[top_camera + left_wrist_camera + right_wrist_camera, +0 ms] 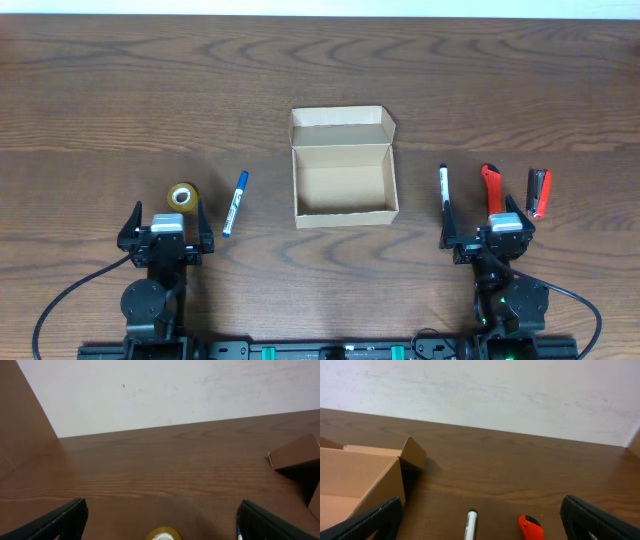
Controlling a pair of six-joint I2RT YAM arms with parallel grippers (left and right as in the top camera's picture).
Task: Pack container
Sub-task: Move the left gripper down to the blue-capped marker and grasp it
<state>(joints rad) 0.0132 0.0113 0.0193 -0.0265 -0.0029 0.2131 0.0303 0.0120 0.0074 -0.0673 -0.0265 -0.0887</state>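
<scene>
Box (343, 185) at centre of bench (120, 90), open, flap at far side, looks empty. Both jaws released wide, grasping nothing.

Risks we see:
- tape (181, 196) just beyond left jaws: a nudge may skid it away
- black pen (444, 190) near cutter (491, 188): right jaws may snag both
- light box may slide if bumped

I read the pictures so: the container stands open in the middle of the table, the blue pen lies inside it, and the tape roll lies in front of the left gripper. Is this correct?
Not fully. The blue pen is not inside the container; it lies on the table between the container and the tape roll, as the overhead view shows. The rest is correct.
</scene>
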